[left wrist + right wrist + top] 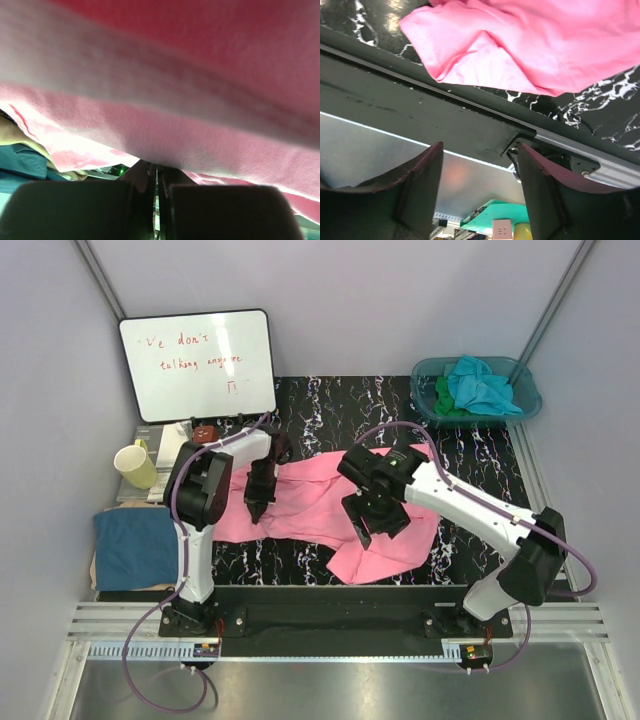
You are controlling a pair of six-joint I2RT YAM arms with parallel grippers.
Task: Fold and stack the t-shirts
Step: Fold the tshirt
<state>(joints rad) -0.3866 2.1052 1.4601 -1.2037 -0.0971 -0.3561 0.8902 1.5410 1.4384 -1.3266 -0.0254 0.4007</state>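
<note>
Broadly, the black marbled mat is taken as the reference. The pink t-shirt is spread unfolded across the mat's middle. Its long axis runs from the mat's left side, slanting down toward the near right, where a loose flap is bunched close to the mat's near edge. The cloth is seen to be thin, soft and rumpled, with no crisp fold made yet.

At the mat's far right corner a teal basin is set, with a turquoise t-shirt and a green t-shirt heaped in it. Off the mat's left edge a dark blue t-shirt is laid folded.

The left gripper is placed over the mat's left part, at the shirt's left end. Its fingers are pressed together, and pink cloth appears to be pinched there and draped across the wrist view. The right gripper is held above the mat's near middle, over the shirt's lower flap. Its fingers are spread with nothing between them, and the flap lies beyond the fingertips. The right arm is judged the nearer one to that free end, so the coming fold is likely to depend on a grasp there.
</note>
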